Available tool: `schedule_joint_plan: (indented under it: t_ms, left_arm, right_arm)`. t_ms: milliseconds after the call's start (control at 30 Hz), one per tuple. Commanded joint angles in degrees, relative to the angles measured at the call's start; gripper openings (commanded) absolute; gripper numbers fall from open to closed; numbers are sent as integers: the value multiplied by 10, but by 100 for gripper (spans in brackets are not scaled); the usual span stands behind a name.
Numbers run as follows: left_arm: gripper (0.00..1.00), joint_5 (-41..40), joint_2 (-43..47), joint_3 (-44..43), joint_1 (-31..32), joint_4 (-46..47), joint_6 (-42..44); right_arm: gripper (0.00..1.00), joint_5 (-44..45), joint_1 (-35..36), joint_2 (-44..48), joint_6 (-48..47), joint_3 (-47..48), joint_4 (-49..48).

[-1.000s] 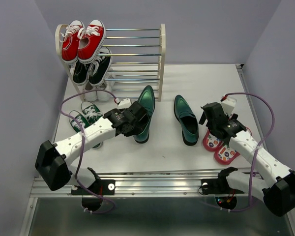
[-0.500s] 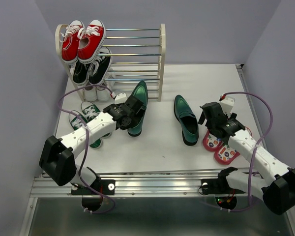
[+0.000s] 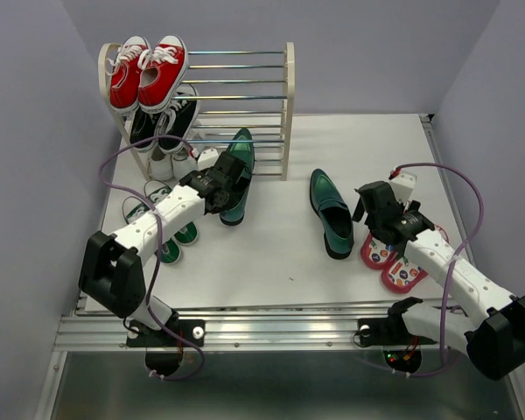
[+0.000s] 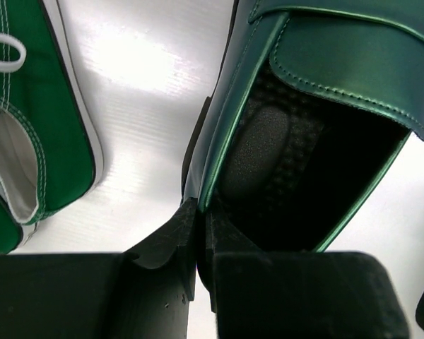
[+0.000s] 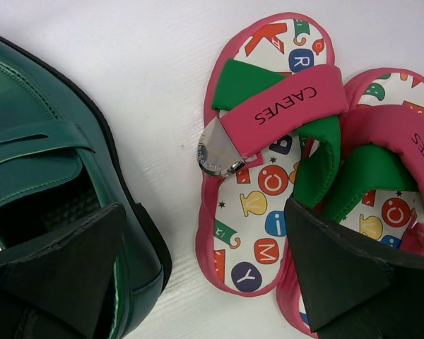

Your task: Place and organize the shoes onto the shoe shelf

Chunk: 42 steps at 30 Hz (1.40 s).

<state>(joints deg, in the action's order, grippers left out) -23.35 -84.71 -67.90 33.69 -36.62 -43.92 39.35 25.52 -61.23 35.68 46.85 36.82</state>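
Jaws of left gripper (image 4: 198,212) clamped on side wall of green loafer (image 4: 325,78), toe pointed far, just near of shoe shelf (image 3: 288,105). Right gripper (image 5: 203,212) held wide open, nothing gripped, over flip-flops (image 5: 268,141). Second loafer (image 3: 331,214) seen just left.

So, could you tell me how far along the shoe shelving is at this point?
Done: none of the three pairs is on the shelf yet. In hand: the left gripper pinches the side wall of one loafer, close to the shelf front. Left: the other loafer, flip-flops and green sneakers lie on the table; the right gripper is open above the flip-flops.
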Motion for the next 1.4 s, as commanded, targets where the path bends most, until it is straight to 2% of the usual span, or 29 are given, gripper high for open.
schedule_joint_plan:
  t_ms: [0, 233, 1367]
  left_arm:
    - [0, -29, -5, -51, -9, 65, 3]
    - [0, -27, -16, -71, -28, 107, 6]
    - [0, -43, -106, -188, -86, 117, 40]
  right_arm:
    - [100, 8, -4, -1, -7, 11, -18]
    - [100, 5, -4, -2, -4, 7, -19]
    - [100, -10, -4, -4, -15, 16, -21]
